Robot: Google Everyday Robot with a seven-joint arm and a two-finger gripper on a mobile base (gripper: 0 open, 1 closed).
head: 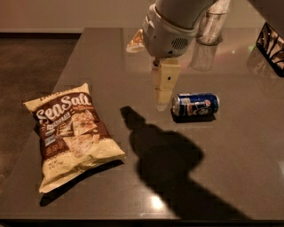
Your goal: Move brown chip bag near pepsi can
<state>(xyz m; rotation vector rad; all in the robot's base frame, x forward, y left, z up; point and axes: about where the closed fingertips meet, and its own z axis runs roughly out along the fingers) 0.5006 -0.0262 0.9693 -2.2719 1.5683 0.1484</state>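
Dark table (248, 155). The end effector (162, 104), open or closed unclear, hovers beside the pepsi can (195, 104). The brown chip bag (71, 133) lies well to its left; it should probably pinch an edge.

Brown chip bag (71, 133): lies flat at left, crinkly cream-yellow, brown "Sea Salt" panel facing up. Pepsi can (195, 104): rests on its side, well apart to the right. Gripper (162, 101): hangs just left of the can.

We see dark glossy bench (248, 146), dark floor (26, 66) at left, pale wall (66, 13) behind, lamp glare (153, 202) nr front edge; claw (163, 104) hangs over bench's mid.
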